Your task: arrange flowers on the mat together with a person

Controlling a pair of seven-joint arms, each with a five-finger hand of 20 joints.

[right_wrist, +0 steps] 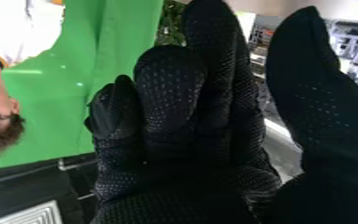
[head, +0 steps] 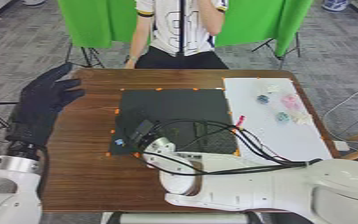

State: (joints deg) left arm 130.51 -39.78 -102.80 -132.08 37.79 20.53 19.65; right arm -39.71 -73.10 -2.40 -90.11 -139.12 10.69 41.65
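My black-gloved right hand [right_wrist: 184, 187] is over the flat black mat [head: 180, 105], fingers loosely open and empty, perhaps to clear the small blue flower [head: 119, 142] by its near left corner. My open left hand [head: 44, 97] is aside, likely leaving working room; the pale pink flower [head: 291, 102] lies on the white rectangular sheet [head: 246, 92], presumably as supply.

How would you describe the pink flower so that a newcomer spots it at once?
On the brown wooden table, right of the black mat, lies a white sheet. In the cluster on its far part, look toward the table's right edge. Only the pink flower is that colour, unlike its neighbours, the blue flower and teal flower.
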